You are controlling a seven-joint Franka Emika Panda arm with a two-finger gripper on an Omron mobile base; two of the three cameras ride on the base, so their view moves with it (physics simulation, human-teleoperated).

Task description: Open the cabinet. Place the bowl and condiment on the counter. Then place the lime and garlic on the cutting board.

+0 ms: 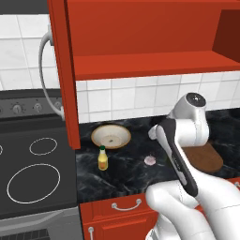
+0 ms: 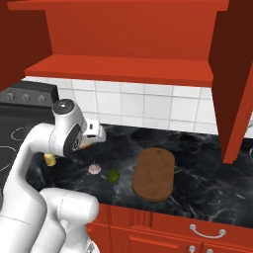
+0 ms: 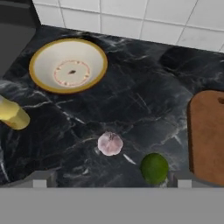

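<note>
**Cabinet open, bowl and bottle down, lime and garlic off the board**

The red wall cabinet (image 1: pixel 140 37) stands open, its door (image 1: pixel 63 70) swung out to the left with the curved silver handle (image 1: pixel 47 75) showing, and the red inner shelf (image 2: pixel 118 66) bare. On the black marble desk (image 3: pixel 144 87) the beige bowl (image 3: pixel 68 65) sits near the tiled wall, upright. The yellow condiment bottle (image 1: pixel 102 158) with its green cap stands just in front of it, apart from the rim. Further right lie the garlic (image 3: pixel 110 143) and the lime (image 3: pixel 154 168), near each other but not touching, both on the marble. The wooden cutting board (image 2: pixel 154 174) lies to their right with nothing on it. The claw (image 3: pixel 111 183) hangs above the garlic and lime, spread wide and holding nothing.
</note>
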